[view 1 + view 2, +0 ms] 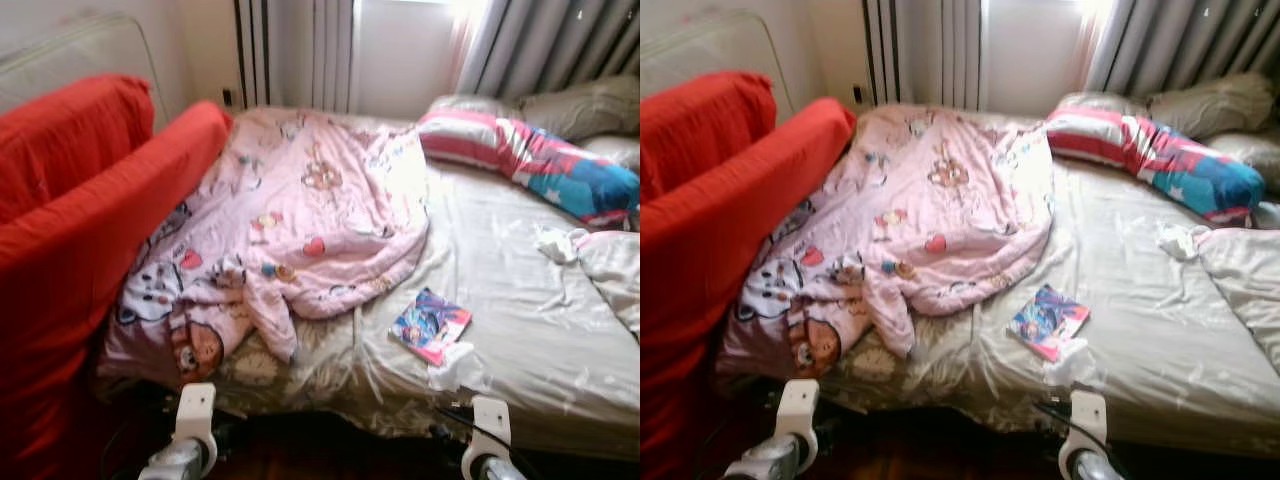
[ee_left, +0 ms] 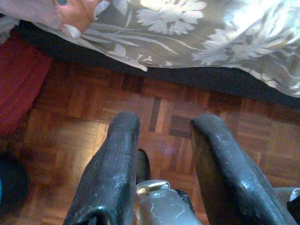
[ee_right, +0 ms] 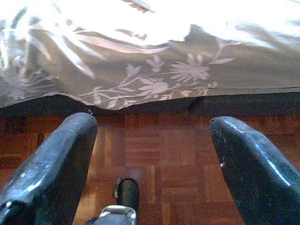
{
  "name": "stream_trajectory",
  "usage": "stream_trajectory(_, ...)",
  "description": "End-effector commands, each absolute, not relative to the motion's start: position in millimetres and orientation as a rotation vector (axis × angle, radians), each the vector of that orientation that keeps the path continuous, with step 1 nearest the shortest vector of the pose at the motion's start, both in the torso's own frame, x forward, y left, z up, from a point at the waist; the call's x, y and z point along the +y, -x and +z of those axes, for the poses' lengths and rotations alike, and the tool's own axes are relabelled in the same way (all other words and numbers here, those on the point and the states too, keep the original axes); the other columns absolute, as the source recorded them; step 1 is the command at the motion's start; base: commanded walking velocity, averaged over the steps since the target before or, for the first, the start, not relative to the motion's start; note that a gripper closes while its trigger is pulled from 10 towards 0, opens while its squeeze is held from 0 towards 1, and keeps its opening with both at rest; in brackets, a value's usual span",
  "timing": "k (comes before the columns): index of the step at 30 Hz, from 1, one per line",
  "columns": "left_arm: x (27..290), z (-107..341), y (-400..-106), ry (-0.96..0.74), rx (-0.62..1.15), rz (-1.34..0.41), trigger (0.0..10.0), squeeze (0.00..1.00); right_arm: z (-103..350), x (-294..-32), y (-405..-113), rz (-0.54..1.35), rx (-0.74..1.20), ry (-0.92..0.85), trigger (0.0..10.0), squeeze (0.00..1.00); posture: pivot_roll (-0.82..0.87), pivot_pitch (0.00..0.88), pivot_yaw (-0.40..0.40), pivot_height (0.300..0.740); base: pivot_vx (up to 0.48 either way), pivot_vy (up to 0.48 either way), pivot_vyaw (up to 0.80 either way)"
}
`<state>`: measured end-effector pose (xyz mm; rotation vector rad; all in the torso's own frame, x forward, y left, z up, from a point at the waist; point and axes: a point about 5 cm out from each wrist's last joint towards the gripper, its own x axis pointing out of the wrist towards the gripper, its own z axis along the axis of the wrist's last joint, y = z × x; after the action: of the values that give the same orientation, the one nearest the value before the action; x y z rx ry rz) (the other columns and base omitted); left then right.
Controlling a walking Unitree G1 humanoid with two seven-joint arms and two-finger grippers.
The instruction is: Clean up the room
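Observation:
An unmade bed (image 1: 520, 330) with a beige sheet stands before me. A pink cartoon-print blanket (image 1: 300, 220) lies crumpled across its left half. Near the front edge rests a colourful book (image 1: 430, 325) with a white crumpled tissue (image 1: 452, 368) beside it. Another white wad (image 1: 558, 243) lies further right. My left arm (image 1: 192, 425) and right arm (image 1: 488, 435) hang low in front of the bed's edge. The left gripper (image 2: 166, 123) is open over the parquet floor, nothing between its fingers. The right gripper (image 3: 155, 123) is open wide, also over the floor below the hanging sheet (image 3: 154, 75).
A red sofa (image 1: 80, 240) presses against the bed's left side. A striped pink-and-blue pillow (image 1: 530, 160) and grey pillows (image 1: 580, 105) lie at the head, with a pale cloth (image 1: 615, 270) at the right. Curtains (image 1: 560, 45) hang behind. Dark wood parquet (image 2: 93, 108) runs under the bed.

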<state>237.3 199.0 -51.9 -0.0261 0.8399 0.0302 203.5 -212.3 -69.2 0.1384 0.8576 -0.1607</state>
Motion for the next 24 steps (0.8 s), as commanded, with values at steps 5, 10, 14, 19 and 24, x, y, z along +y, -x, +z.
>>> stream_trajectory(5, 198.0, -53.4, -235.5, 0.024, 0.848, 0.030, 10.0, 0.00, -66.9, -212.4, -207.6, -0.167, 0.841, -0.150, 10.0, 0.00, -0.01, 0.000, -0.035, 0.740, 0.000, -0.048, 0.00)
stream_trajectory(10, 198.2, -53.2, -235.8, 0.021, 0.849, 0.029, 10.0, 0.00, -66.8, -212.2, -207.9, -0.168, 0.841, -0.152, 10.0, 0.00, -0.01, 0.000, -0.034, 0.740, 0.000, 0.000, 0.00)
stream_trajectory(14, 198.3, -53.1, -236.0, 0.023, 0.847, 0.034, 10.0, 0.00, -66.6, -212.3, -208.1, -0.169, 0.838, -0.155, 10.0, 0.00, -0.01, 0.000, -0.034, 0.740, 0.000, 0.000, 0.00)
stream_trajectory(19, 197.7, -52.9, -236.2, 0.038, 0.839, 0.040, 10.0, 0.00, -66.5, -212.8, -208.1, -0.169, 0.838, -0.153, 10.0, 0.00, -0.01, 0.000, -0.035, 0.740, 0.000, 0.000, 0.00)
stream_trajectory(24, 197.8, -53.0, -236.1, 0.042, 0.840, 0.039, 10.0, 0.00, -66.4, -212.7, -208.2, -0.169, 0.837, -0.153, 10.0, 0.00, -0.01, 0.000, -0.036, 0.740, 0.000, 0.000, 0.00)
